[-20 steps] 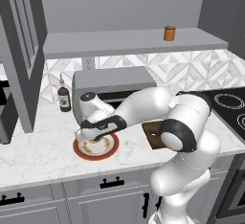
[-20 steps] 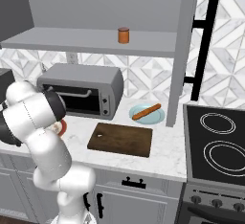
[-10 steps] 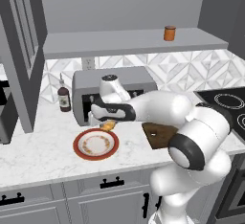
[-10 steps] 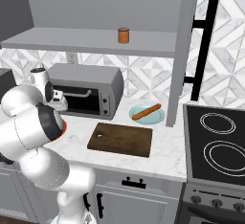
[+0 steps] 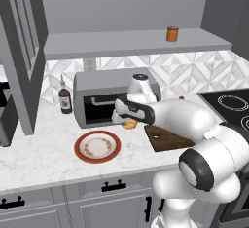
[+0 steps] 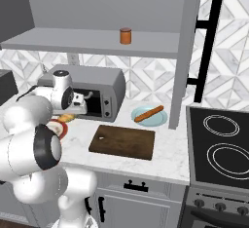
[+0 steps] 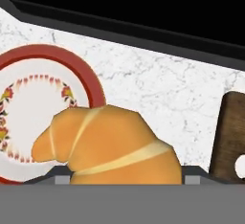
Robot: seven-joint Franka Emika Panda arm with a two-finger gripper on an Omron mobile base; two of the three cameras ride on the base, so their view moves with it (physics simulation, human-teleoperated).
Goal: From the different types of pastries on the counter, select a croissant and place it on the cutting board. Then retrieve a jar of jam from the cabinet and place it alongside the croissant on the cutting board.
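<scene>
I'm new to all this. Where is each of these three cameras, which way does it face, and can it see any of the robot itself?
Left base view: behind the arm's left, facing the counter; the white arm reaches leftward, its hand holding a croissant over it.
Right base view: behind the arm's right, facing the cutting board; the arm's bulk stands at left.
Hand view: on the hand, looking down past the croissant.
Shared: red-rimmed plate, cutting board, croissant.
</scene>
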